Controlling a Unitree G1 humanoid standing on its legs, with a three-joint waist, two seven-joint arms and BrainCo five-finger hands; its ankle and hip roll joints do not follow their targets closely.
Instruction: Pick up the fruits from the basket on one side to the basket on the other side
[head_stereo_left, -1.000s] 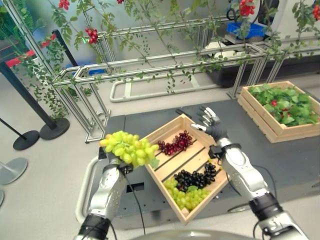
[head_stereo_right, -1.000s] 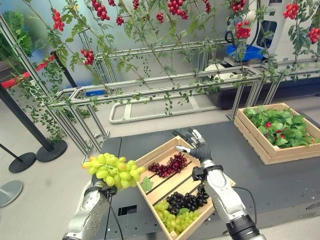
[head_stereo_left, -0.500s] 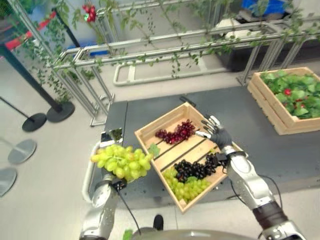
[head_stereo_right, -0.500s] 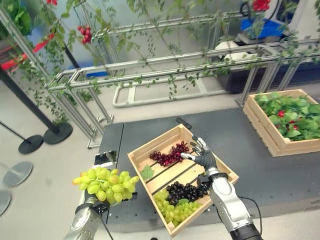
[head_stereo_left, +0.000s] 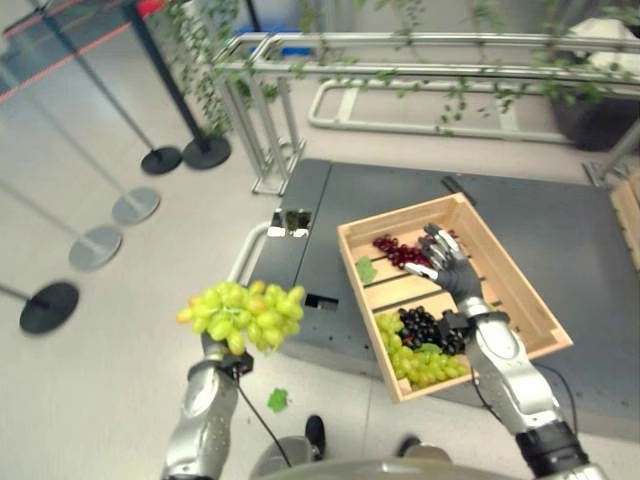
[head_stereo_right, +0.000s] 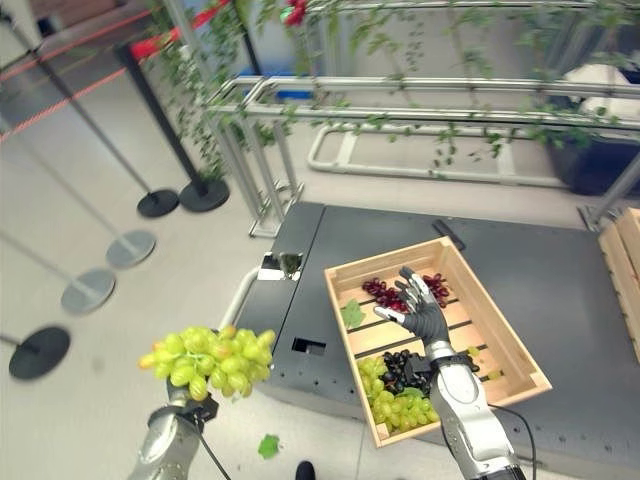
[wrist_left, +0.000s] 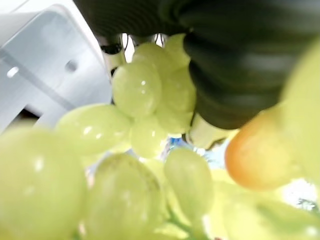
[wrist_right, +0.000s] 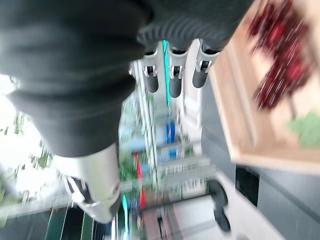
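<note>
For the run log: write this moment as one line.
left hand: holding green grapes off the table's left side | right hand: open, empty, above wooden crate | red grapes: in crate

Green grape bunch (head_stereo_left: 243, 313): large, yellow-green, one grape orange-tinged, held aloft atop left hand (head_stereo_left: 215, 352), out past platform edge, well left of right hand (head_stereo_left: 447, 272).
Wooden crate (head_stereo_left: 520, 300): slatted basket, tilted on dark platform, directly under right hand.
Inside crate: red grapes (head_stereo_left: 397, 252) just beyond fingertips, black grapes (head_stereo_left: 430, 327) by wrist, green grapes (head_stereo_left: 420, 365) nearest, loose leaf (head_stereo_left: 367, 270) beside red bunch.
</note>
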